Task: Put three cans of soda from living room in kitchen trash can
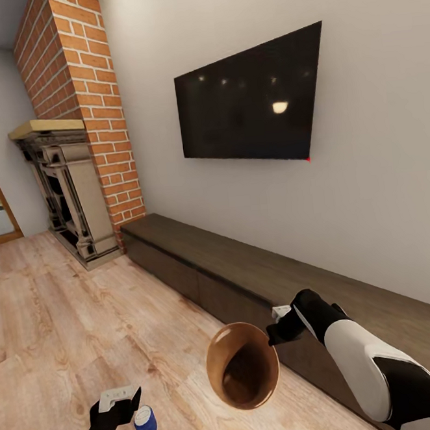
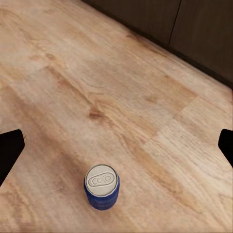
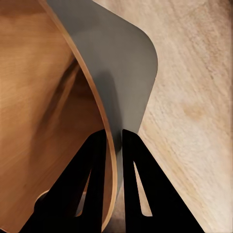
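While the right gripper (image 3: 112,145) pinches the bin (image 1: 242,366) by its thin rim, one finger inside and one outside, the bin hangs tilted, mouth toward the head camera, probably to receive cans. Blue can (image 2: 101,187) stands upright on the plank floor (image 1: 61,320) at 7 o'clock, below the left gripper (image 1: 121,406)'s spread fingers, ungripped. Bin: smooth, tapered, brown inside.

Blue soda can (image 2: 101,188), brown bin (image 1: 243,365), red brick (image 1: 86,89).
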